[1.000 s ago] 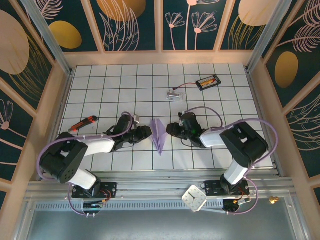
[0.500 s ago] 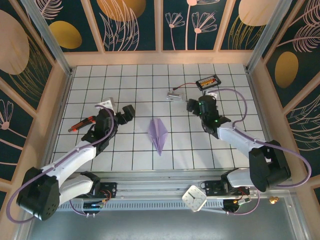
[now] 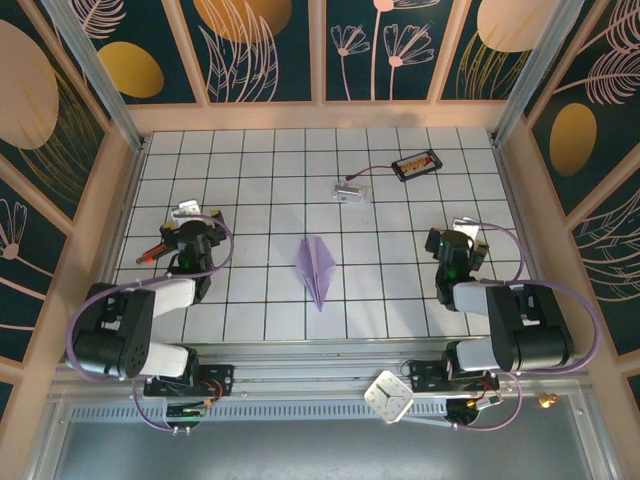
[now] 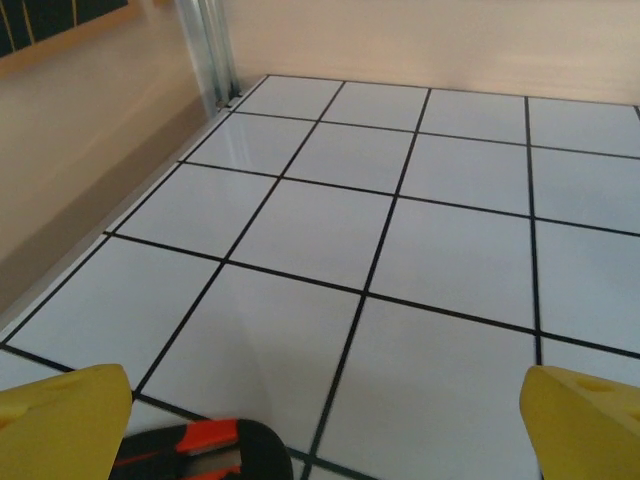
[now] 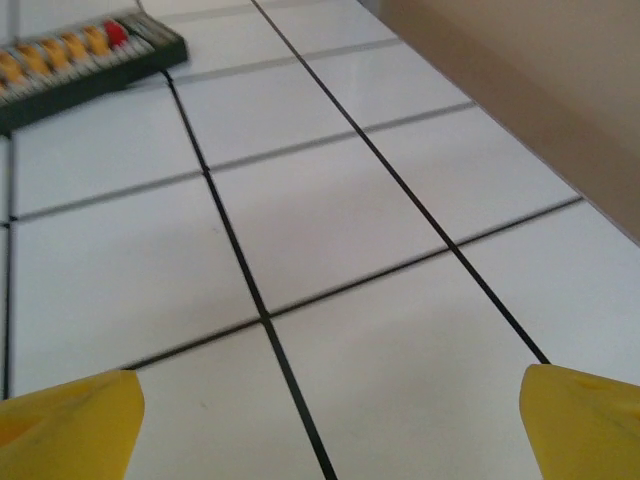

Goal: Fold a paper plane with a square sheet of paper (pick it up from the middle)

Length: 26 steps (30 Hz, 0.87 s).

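Black-and-white left arm (image 3: 125, 325) and right arm (image 3: 525, 325) are folded near their bases. The left end effector (image 3: 192, 232) and right end effector (image 3: 456, 247) sit low over opposite sides of the white tiled tabletop (image 3: 400, 300), yellow fingertips (image 4: 60, 420) spread wide.

lavender paper plane (image 3: 317, 268), middle of tiled table (image 3: 250, 180)

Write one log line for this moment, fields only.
paper plane: folded, lying on table centre | left tool: open, empty | right tool: open, empty | stage: folding done

The paper plane (image 3: 317, 270) is lavender, the table (image 3: 250, 190) white with black grid, the walls (image 3: 290, 60) teal with gold leaves.
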Tool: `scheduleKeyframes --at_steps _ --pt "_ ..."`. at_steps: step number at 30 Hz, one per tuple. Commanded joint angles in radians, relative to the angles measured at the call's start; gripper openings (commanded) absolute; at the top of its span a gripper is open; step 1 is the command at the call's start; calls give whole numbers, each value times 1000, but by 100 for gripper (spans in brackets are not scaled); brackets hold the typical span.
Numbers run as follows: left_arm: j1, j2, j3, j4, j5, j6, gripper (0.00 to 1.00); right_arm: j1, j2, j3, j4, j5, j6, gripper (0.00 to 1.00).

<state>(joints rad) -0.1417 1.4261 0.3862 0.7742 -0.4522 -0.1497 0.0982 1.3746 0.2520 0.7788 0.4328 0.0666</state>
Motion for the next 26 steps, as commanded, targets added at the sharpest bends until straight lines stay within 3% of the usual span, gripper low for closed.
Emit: scheduleKeyframes --at_steps 1,5,8,9,10,12,13,26 --pt "72 2 -24 153 142 9 99 -36 -25 -43 334 -156 -45 96" --pt "116 -48 -142 351 227 45 99 -72 61 -102 570 -224 -45 96" --pt "139 31 -217 579 270 44 99 -87 201 -96 706 -261 -49 96" --pt "139 77 -214 620 291 52 99 -85 200 -87 670 -268 -50 96" --pt "139 118 -193 632 315 61 99 -87 177 -72 607 -275 -40 96" --pt "139 93 -137 472 319 66 99 -89 198 -56 609 -250 -33 98" --pt "139 107 -155 532 318 63 99 -93 191 -57 595 -252 -30 99" --pt "139 98 -159 528 313 63 99 -92 195 -55 602 -256 -32 99"
